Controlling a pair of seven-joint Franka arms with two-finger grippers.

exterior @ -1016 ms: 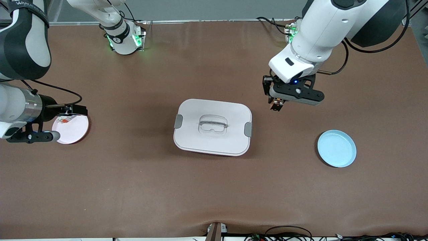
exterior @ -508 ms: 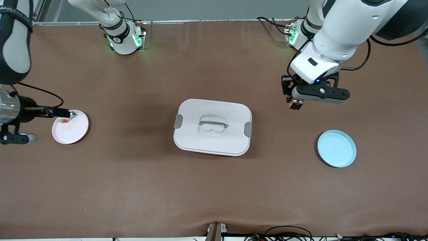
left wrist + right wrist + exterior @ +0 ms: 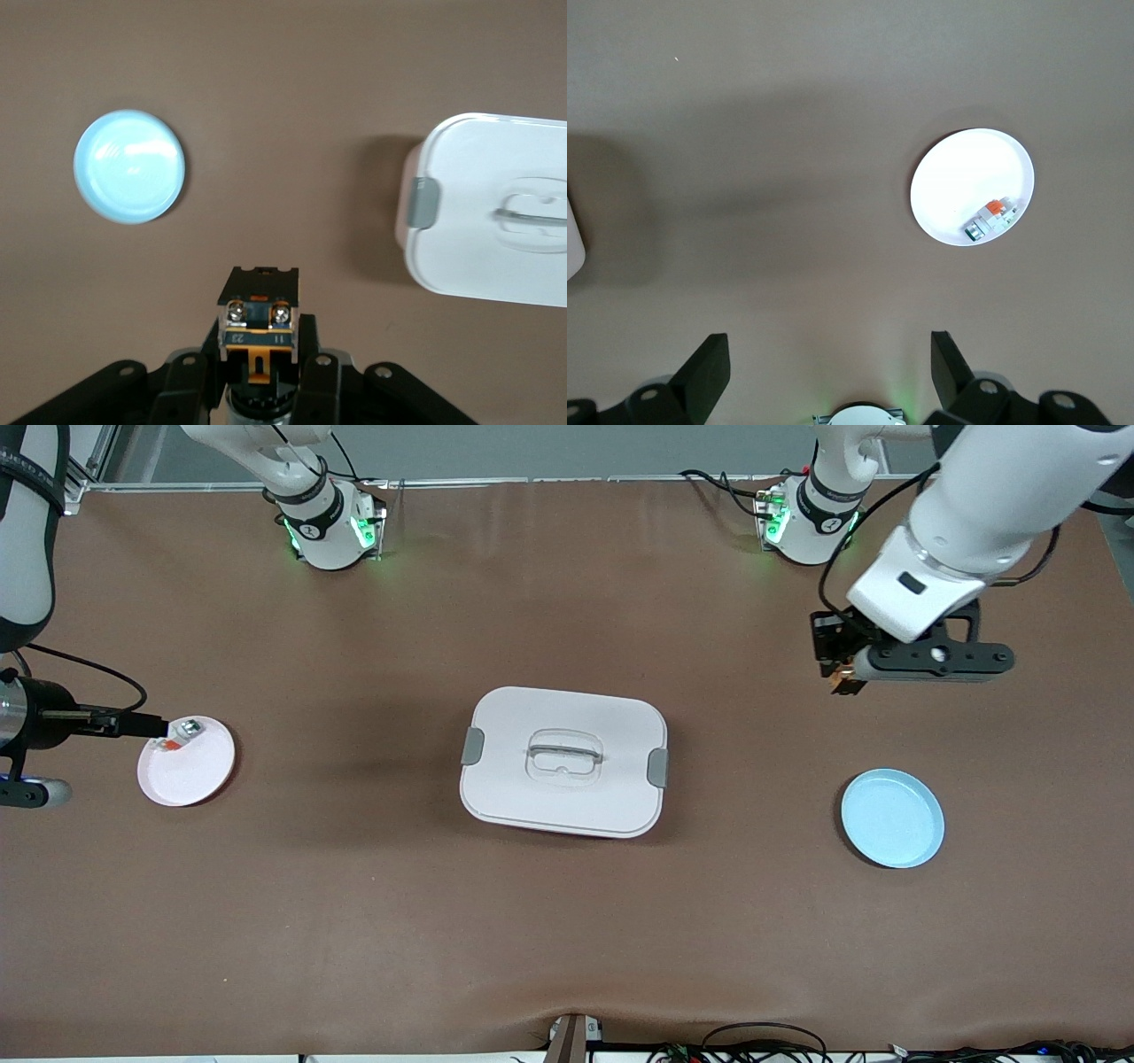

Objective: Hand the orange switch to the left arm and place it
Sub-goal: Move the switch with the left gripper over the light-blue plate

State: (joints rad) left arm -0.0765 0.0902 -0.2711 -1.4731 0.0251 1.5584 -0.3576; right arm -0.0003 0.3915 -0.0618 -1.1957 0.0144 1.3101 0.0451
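Handover aftermath | left end effector [image 3: 840, 682] grips small black blocky orange switch [image 3: 258, 316] above brown worktop [image 3: 567, 921], pale blue round plate [image 3: 892, 818] below-ahead, large white lidded plastic box [image 3: 564, 761] alongside | right end effector [image 3: 830, 367] spread empty, waiting above worktop near white plate [image 3: 972, 187] | risk: switch slipping from narrow pinch, missing plate.

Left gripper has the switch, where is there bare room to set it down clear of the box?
The left gripper holds the orange switch over bare table between the box and the left arm's base. The blue plate is empty, apart from the box. The right gripper is open.
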